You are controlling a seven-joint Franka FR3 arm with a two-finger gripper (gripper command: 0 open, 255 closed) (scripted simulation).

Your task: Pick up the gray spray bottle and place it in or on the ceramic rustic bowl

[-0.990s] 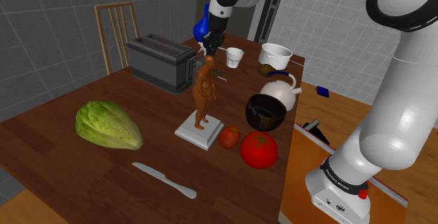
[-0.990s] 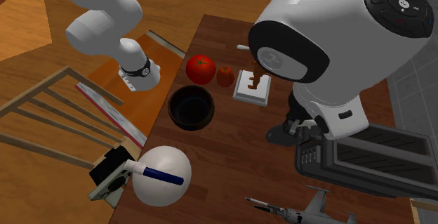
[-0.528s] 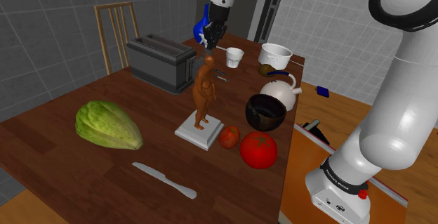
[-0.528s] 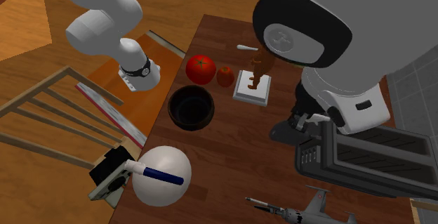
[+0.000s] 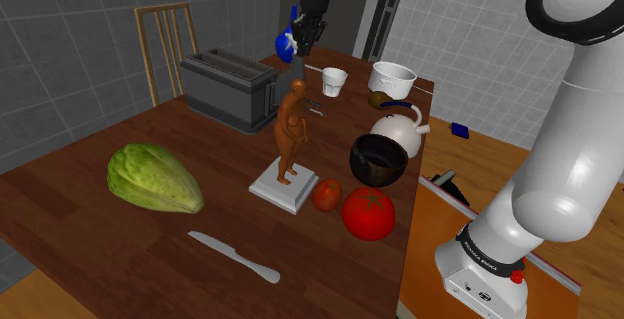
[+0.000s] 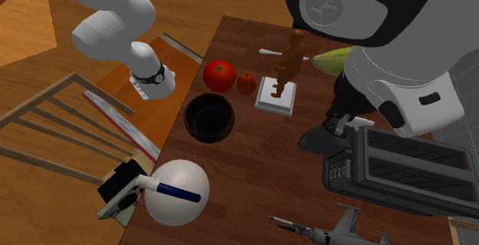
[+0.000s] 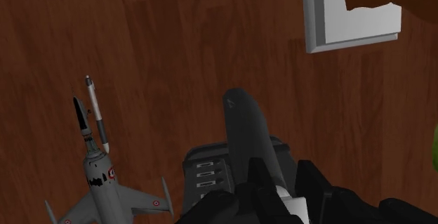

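High over the far end of the counter (image 5: 70,229), the end effector (image 5: 302,43) is hanging with its tips pointing down. In the wrist view its fingers (image 7: 257,180) are pinching the bottle (image 7: 246,128), a slim dark grey body that is sticking out past the tips and riding clear of the wood. Beneath the bottle in that view the toaster (image 7: 207,173) is showing, with a toy jet (image 7: 98,184) lying beside it.

In the shoulder view, a blue vase (image 5: 285,40) is peeking out just behind the end effector at nine o'clock. The toaster is sitting at eight o'clock, a white cup (image 5: 334,81) at four o'clock, and a brown figurine (image 5: 291,132) is standing upright on a white plinth at six o'clock. The bowl (image 5: 378,159), dark and glossy, is resting upright at five o'clock, well apart from the end effector. A white kettle (image 5: 397,127) is sitting just beside the bowl at its one o'clock, and a tomato (image 5: 368,213) is lying at its six o'clock.
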